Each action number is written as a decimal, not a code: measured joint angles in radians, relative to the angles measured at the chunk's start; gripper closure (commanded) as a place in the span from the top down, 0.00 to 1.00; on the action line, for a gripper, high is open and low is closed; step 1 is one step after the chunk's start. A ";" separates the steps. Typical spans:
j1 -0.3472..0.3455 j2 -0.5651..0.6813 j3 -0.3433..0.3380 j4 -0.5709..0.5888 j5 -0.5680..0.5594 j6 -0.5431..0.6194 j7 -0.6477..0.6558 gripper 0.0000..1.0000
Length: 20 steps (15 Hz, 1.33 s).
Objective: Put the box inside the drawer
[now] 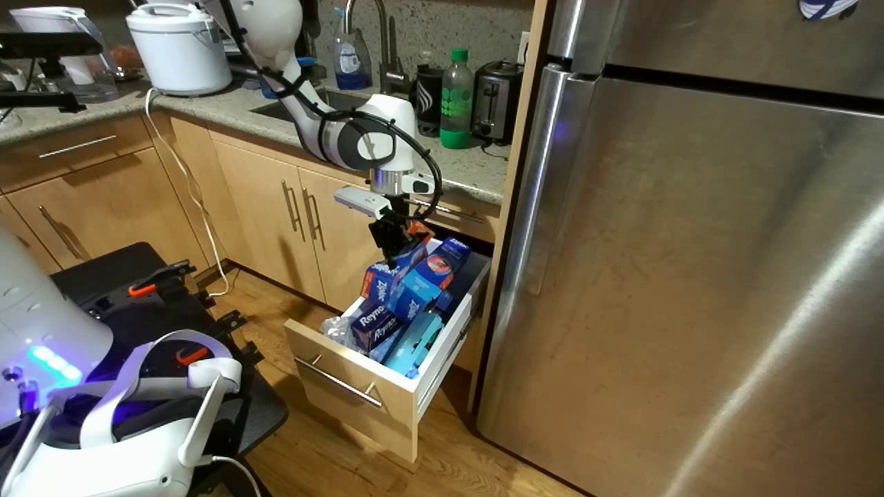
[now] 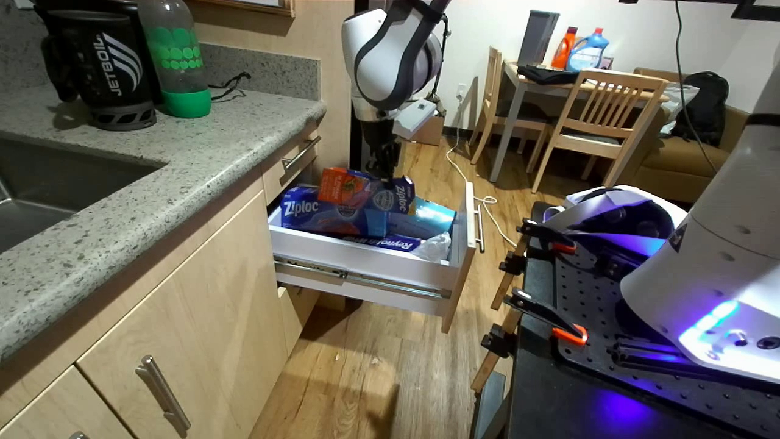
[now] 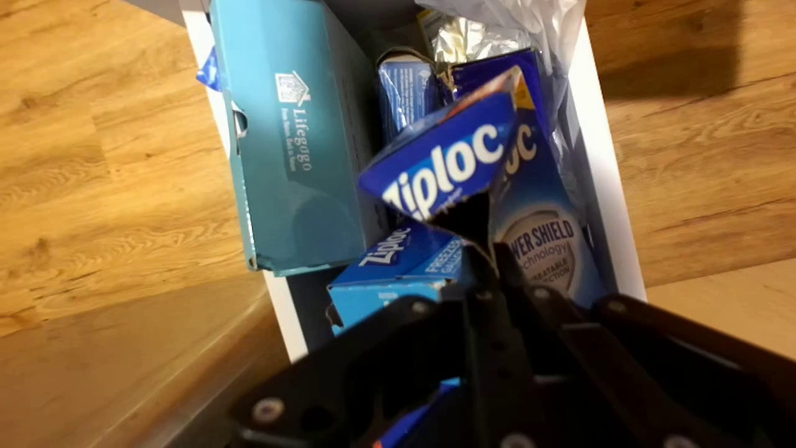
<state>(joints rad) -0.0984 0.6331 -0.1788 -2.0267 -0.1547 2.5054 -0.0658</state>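
The open drawer has a light wood front and white side walls. It shows in an exterior view and the wrist view. No small whitish box with pink shows; it is hidden or out of view. My gripper is inside the drawer's outline, pointing down, also in an exterior view. In the wrist view my fingertips are shut on the open cardboard edge of a blue-and-orange Ziploc box. That box is tilted over the other packages; I cannot tell whether it touches them.
The drawer also holds a teal Lifegogo box, a dark blue Reynolds box and several other blue Ziploc packages. The steel fridge stands close beside it. The counter edge and a black table flank it.
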 measured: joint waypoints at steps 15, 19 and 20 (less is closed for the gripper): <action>0.025 0.021 0.018 0.085 -0.007 -0.066 0.019 0.03; 0.025 0.064 0.031 0.156 -0.007 -0.135 0.017 0.04; 0.025 0.075 0.034 0.172 -0.007 -0.149 0.015 0.03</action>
<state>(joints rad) -0.0731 0.7086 -0.1450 -1.8548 -0.1617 2.3565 -0.0504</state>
